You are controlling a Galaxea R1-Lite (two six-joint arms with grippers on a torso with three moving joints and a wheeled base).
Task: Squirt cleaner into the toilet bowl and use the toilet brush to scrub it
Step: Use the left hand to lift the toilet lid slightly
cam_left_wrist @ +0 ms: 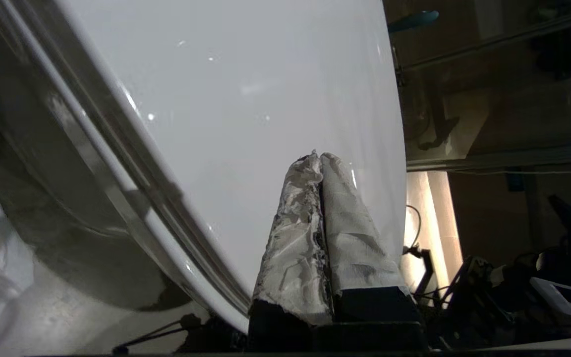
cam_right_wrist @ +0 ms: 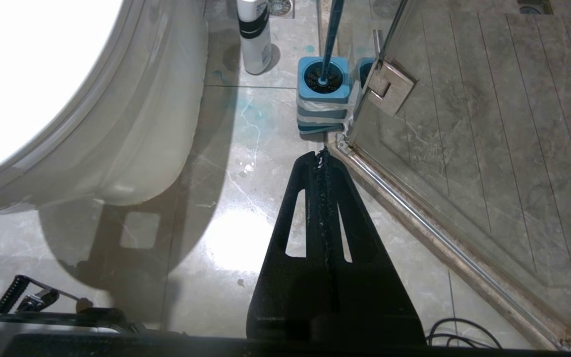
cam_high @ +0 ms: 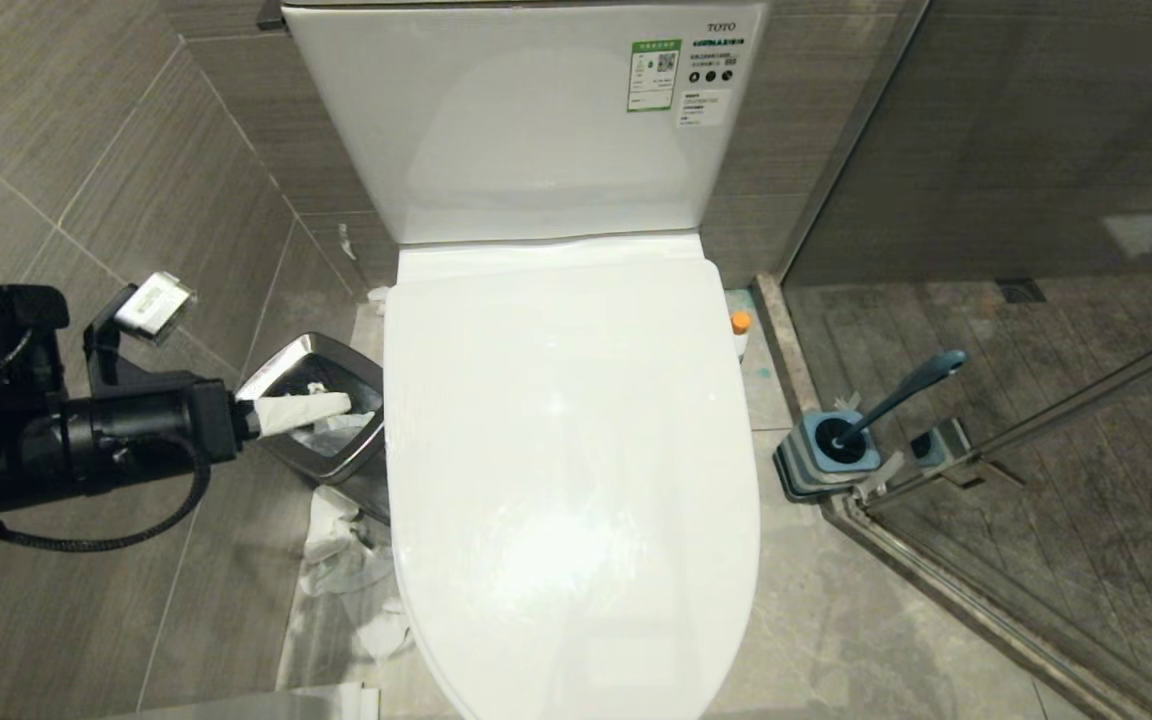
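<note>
Lid (cam_high: 566,430) down over the toilet bowl (cam_right_wrist: 132,139); judged step: opening, before any squirting or scrubbing. Left end effector (cam_high: 341,403), fingers wrapped in white and pressed together, empty, reaches level from the left over the waste bin (cam_high: 281,375), just beside the lid's left edge. Next move likely needs the tips hooked under that edge to lift. Right end effector (cam_right_wrist: 323,153) closed, empty, above the floor. Cleaner (cam_high: 740,330) and toilet brush (cam_high: 896,398) stand right of the toilet.
</note>
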